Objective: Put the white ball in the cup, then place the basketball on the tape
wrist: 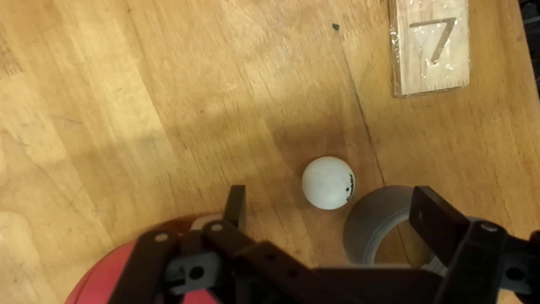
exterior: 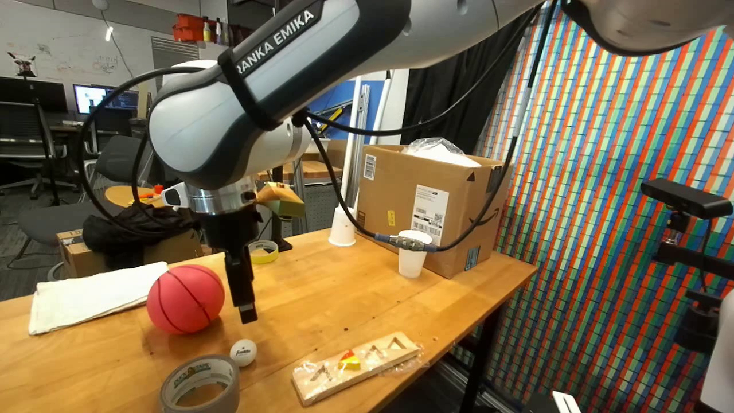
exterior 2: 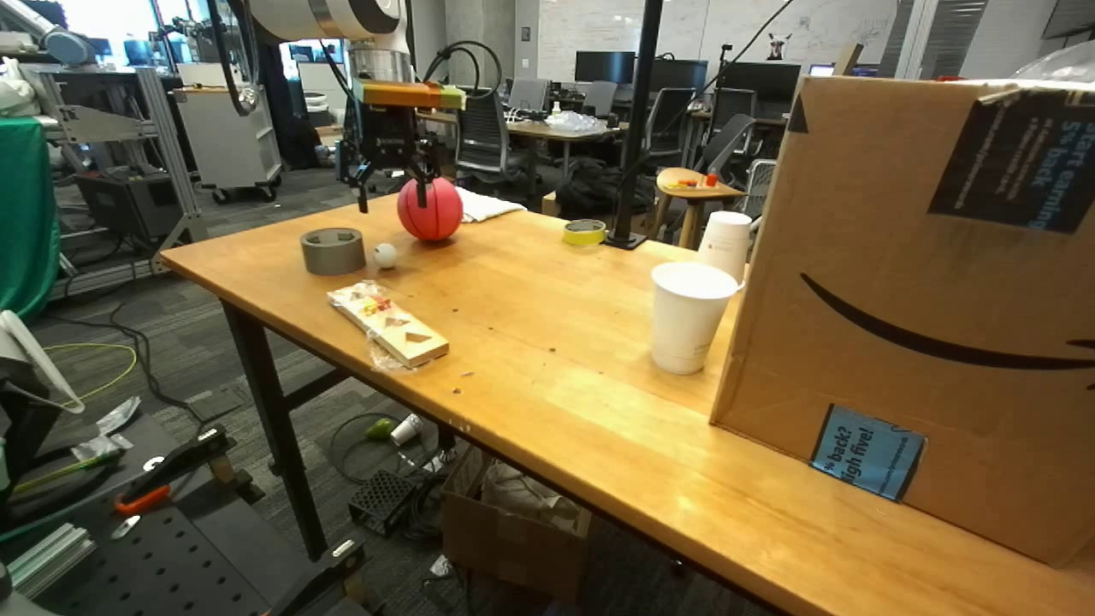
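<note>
Here's your white and dark-grey robot arm (exterior: 298,74), stretched high across the wooden tabletop (exterior 2: 547,316) and bent at the wrist so that the black two-fingered hand (exterior 2: 392,204) points down. And its fingers are spread wide, released, the tips hanging above the wood! Look through the wrist view: the small off-white ball (wrist: 327,181), lettering at its edge, lies on the tabletop, framed between the two fingers and just beside the grey ring of duct tape (exterior 2: 334,258), which lies flat. One finger overlaps the reddish-pink basketball (exterior: 186,298) there, but an exterior view gives you a gap between them; the other finger covers part of the tape. Over to your containers: the tapered white cup (exterior 2: 689,321) stands upright next to the big brown cardboard box (exterior: 384,195), well apart from the ball; its inside bottom is hidden from you. Another white cup (exterior: 343,228) stands nearby, narrow end up. Clear plastic (exterior: 428,143) and something white (exterior: 440,154) poke out of the box's top. And near the tabletop's edge, the pale wooden board with cut-out shapes (exterior: 368,366) bears a yellow-and-red piece (exterior: 349,361).
</note>
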Motion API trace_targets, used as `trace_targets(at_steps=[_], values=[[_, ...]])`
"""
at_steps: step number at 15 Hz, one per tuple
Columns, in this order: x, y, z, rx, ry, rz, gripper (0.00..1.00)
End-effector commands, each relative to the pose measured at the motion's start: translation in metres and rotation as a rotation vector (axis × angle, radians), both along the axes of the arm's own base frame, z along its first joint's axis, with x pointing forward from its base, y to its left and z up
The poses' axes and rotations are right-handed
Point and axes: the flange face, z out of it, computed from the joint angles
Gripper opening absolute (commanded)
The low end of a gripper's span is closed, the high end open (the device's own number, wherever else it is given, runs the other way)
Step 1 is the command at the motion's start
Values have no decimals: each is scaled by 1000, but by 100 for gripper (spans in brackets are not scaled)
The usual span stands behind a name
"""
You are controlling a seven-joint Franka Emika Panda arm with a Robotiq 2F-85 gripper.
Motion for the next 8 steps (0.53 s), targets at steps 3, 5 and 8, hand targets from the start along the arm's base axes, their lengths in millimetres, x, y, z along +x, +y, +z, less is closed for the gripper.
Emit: trace_targets(at_steps=[3, 5, 8], values=[[-7, 18, -23, 7, 4, 61, 100], [-11, 25, -30, 6, 16, 69, 100], [-15, 30, -41, 9, 29, 73, 100]])
